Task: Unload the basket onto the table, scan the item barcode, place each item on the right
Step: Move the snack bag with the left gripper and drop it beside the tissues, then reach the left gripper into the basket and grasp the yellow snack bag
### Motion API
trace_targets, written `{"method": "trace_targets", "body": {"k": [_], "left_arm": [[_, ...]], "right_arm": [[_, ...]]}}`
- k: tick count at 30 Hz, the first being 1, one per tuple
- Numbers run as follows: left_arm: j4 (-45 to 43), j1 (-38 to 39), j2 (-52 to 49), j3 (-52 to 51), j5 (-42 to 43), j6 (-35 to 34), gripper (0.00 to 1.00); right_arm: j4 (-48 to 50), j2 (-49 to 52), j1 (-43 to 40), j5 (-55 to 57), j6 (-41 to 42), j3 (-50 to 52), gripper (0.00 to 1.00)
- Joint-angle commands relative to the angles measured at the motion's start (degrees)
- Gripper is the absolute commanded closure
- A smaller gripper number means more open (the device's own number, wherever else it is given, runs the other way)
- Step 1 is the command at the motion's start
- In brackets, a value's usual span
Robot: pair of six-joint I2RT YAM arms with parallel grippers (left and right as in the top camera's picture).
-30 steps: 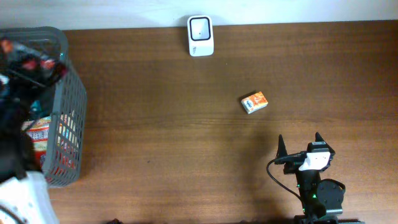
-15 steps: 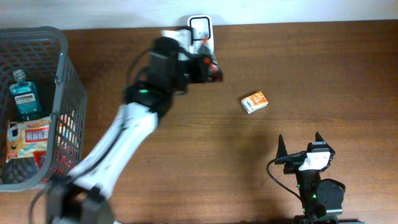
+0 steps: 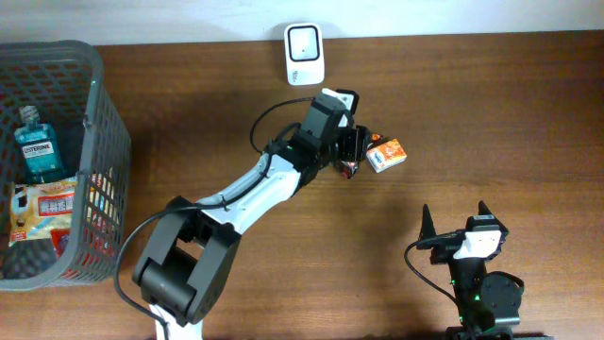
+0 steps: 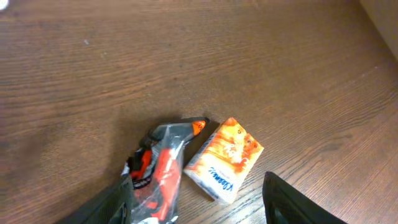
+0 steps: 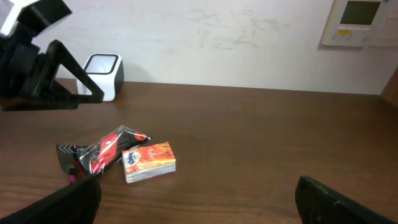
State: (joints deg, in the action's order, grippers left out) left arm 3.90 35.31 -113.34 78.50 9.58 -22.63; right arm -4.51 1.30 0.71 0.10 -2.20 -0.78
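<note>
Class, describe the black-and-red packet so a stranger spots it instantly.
On the wooden table, go from the white scanner to the small orange box. The packet lies right beside it: a crumpled black and red wrapper, not a carton.

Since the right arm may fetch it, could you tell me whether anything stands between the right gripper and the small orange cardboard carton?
Nothing visible: only bare wooden table lies between the right gripper and the orange carton; the red-and-black packet lies on its far side.
</note>
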Motion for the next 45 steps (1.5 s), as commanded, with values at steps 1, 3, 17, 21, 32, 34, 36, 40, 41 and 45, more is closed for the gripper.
{"method": "trace_targets", "body": {"k": [1, 3, 17, 21, 32, 34, 36, 40, 41, 45], "left_arm": [[1.7, -5.2, 12.2, 0.9, -0.4, 7.3, 0.33], [5.9, -10.0, 21.9, 0.9, -0.5, 12.6, 0.25], [33.7, -65.9, 42.7, 0.9, -21.8, -4.9, 0.27], [35.5, -65.9, 31.1, 0.9, -21.9, -4.9, 0.24], [39.9, -65.9, 5.1, 0.9, -18.7, -5.0, 0.22], [38.8, -65.9, 1.6, 0.9, -15.7, -5.2, 0.21], [37.0, -65.9, -0.7, 0.9, -15.0, -5.2, 0.21], [35.3, -65.9, -3.0, 0.9, -15.0, -5.1, 0.52], [35.3, -65.9, -2.9, 0.9, -14.9, -5.1, 0.7], [36.0, -66.1, -2.2, 0.9, -14.9, -4.7, 1.0]], "right_arm": [[-0.2, -0.3, -0.3, 0.5, -0.4, 0.5, 0.02], [-0.2, -0.3, -0.3, 0.5, -0.4, 0.5, 0.01], [-0.2, -0.3, -0.3, 0.5, -0.4, 0.5, 0.02], [-0.2, -0.3, -0.3, 0.5, -0.4, 0.5, 0.02], [-0.2, -0.3, -0.3, 0.5, -0.4, 0.5, 0.02], [-0.2, -0.3, -0.3, 0.5, -0.4, 0.5, 0.02], [-0.2, -0.3, -0.3, 0.5, -0.4, 0.5, 0.02], [-0.2, -0.3, -0.3, 0.5, -0.4, 0.5, 0.02], [-0.2, -0.3, -0.3, 0.5, -0.4, 0.5, 0.02], [-0.2, -0.3, -0.3, 0.5, -0.4, 0.5, 0.02]]}}
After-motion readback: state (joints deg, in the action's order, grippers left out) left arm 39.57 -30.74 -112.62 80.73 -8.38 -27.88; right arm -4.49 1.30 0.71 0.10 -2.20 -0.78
